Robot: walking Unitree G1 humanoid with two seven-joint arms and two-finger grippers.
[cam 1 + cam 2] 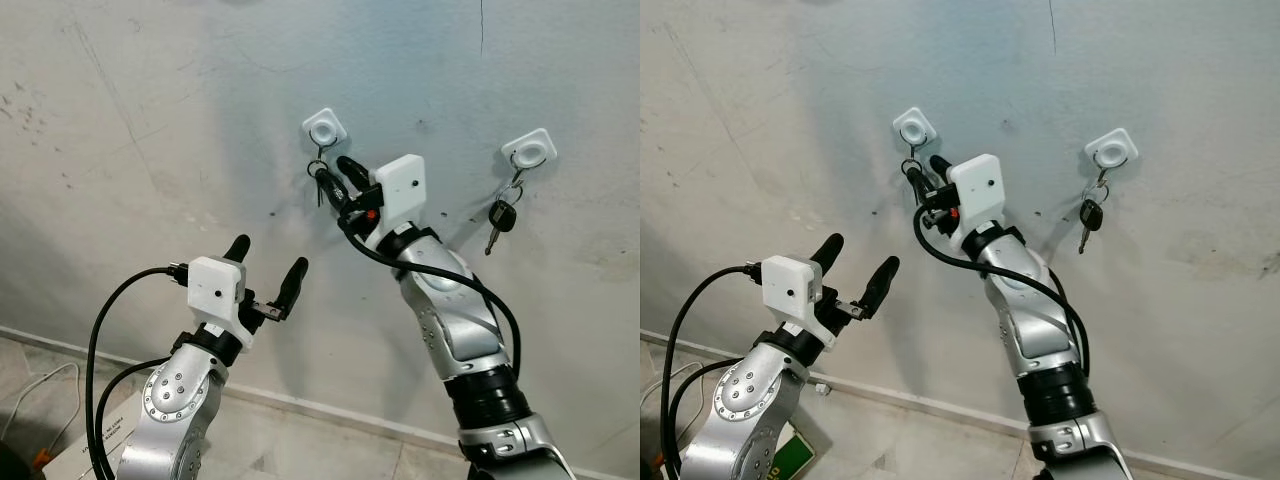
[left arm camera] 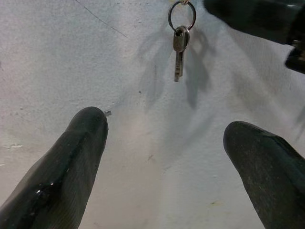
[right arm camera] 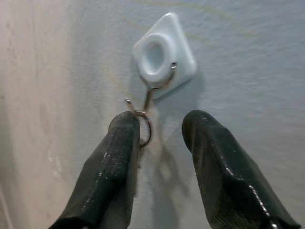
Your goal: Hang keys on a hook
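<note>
Two white hooks are stuck to the wall, the left hook (image 1: 325, 127) and the right hook (image 1: 530, 148). A black-headed key (image 1: 500, 215) hangs from the right one. On the left hook's wire (image 3: 151, 90) hangs a metal ring (image 3: 145, 131) with a small silver key (image 2: 179, 52) dangling free below it. My right gripper (image 1: 338, 180) is up at that ring, open, one finger (image 3: 116, 162) beside the ring and the other (image 3: 214, 157) clear of it. My left gripper (image 1: 268, 265) stands open lower down to the left, with nothing between its fingers.
The grey plaster wall (image 1: 150, 120) is close in front. A pale skirting (image 1: 330, 415) runs along its foot above a tiled floor. A box with a green label (image 1: 790, 455) and a white cord (image 1: 40, 390) lie at the lower left.
</note>
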